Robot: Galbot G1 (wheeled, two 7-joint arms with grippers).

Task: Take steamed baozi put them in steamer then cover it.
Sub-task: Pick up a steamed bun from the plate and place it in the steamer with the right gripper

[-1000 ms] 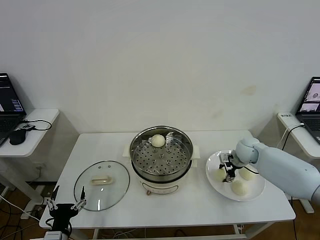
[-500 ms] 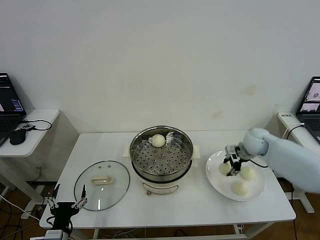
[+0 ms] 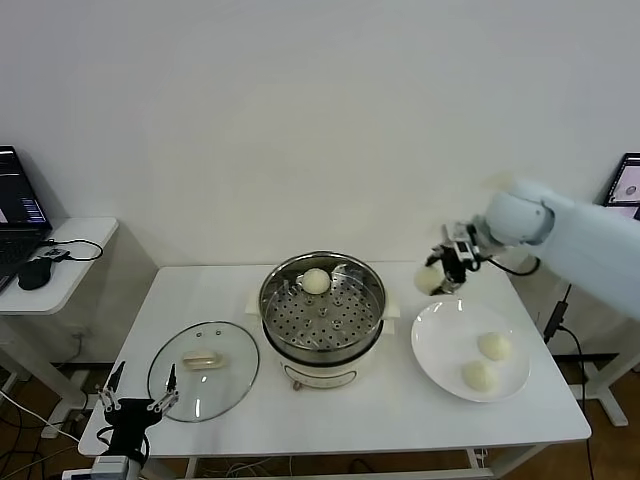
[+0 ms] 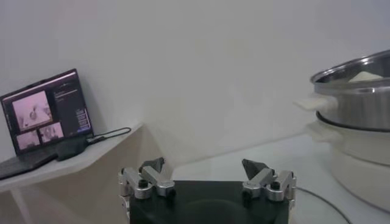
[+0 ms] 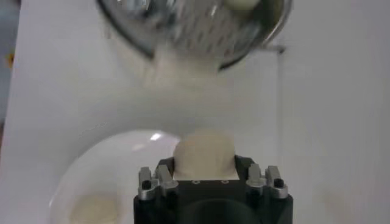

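My right gripper (image 3: 437,272) is shut on a cream-white baozi (image 3: 429,279) and holds it in the air between the white plate (image 3: 438,323) and the steamer (image 3: 322,305). The right wrist view shows the held baozi (image 5: 205,154) between the fingers, with the steamer (image 5: 189,27) beyond it. One baozi (image 3: 316,281) lies at the back of the steamer's perforated tray. Two baozi (image 3: 494,346) (image 3: 477,375) lie on the plate. My left gripper (image 3: 134,405) is open and empty at the table's front left corner, left of the glass lid (image 3: 203,370).
The glass lid with a cream handle lies flat on the table left of the steamer. Side tables with laptops stand at far left (image 3: 20,204) and far right (image 3: 629,183). The left wrist view shows the steamer's side (image 4: 356,103) and a laptop (image 4: 46,109).
My right gripper has closed on a baozi from the plate, lifted it and carried it up and left toward the steamer. Two baozi are left on the plate. The left arm stays put.
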